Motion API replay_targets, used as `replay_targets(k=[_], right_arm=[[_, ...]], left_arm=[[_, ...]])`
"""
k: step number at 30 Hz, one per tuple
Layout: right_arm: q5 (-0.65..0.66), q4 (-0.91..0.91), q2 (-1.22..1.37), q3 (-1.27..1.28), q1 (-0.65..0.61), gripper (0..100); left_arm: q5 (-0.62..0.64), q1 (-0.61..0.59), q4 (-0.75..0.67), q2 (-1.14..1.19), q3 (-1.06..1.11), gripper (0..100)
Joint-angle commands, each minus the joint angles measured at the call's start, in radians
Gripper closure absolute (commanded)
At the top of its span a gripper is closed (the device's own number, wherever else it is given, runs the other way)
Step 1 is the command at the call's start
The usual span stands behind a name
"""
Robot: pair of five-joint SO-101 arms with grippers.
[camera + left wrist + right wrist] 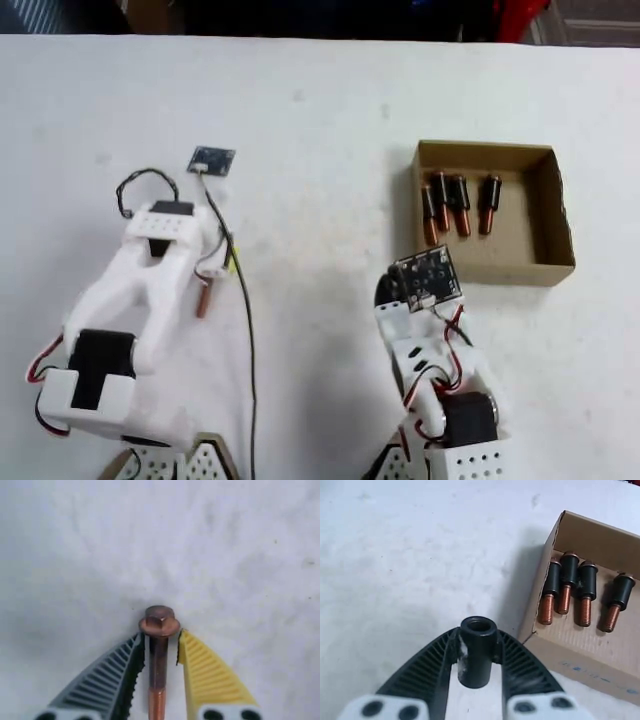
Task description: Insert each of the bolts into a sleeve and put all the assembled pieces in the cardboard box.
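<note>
Left claw (pixel 161 636): open around copper hex bolt (pixel 159 622); right claw (pixel 478 631): black (hollow) sleeve (pixel 477 652).

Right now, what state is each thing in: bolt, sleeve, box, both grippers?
bolt: bare, between the open fingers of the left gripper.
sleeve: empty, gripped by the right gripper.
cardboard box: open, holding four assembled pieces.
left gripper: open around bolt.
right gripper: shut on sleeve.

bolt (pixel 157 662): threaded tip cut by picture edge | cardboard box (pixel 580 662): one side cut by picture edge
</note>
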Motion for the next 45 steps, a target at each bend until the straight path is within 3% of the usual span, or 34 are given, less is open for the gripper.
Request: replay_targets(k=[1,5,9,19,26,31,38,45], right_arm=[[0.009,-0.028,-0.012,-0.009,-0.007,97.8],[0.009,-0.028,-0.012,-0.009,-0.007,97.8],[0.008,-0.028,-0.012,-0.009,-0.008,97.8],[0.006,-0.028,-0.012,-0.008,-0.058,97.9],[0.002,-0.035,-0.012,-0.008,-0.209,98.1],[0.005,-0.197,-0.010,0.043,-0.309,98.1],[0.008,-0.397,-0.007,0.115,-0.331,98.1],[0.000,-0.478,-0.008,0.123,-0.332,98.1]], left_arm=[[-0.003,-0.001,-0.003,0.056,-0.057,87],[-0.002,-0.001,0.100,0.142,-0.170,87],[-0.009,0.001,0.106,0.165,-0.201,99],[-0.002,0.013,0.118,0.154,-0.229,97],[0.000,0.018,0.264,-0.042,-0.339,98],[0.000,0.019,0.313,-0.246,-0.338,98],[0.104,0.114,0.298,-0.481,-0.255,98],[0.196,0.219,0.077,-0.645,-0.163,98]])
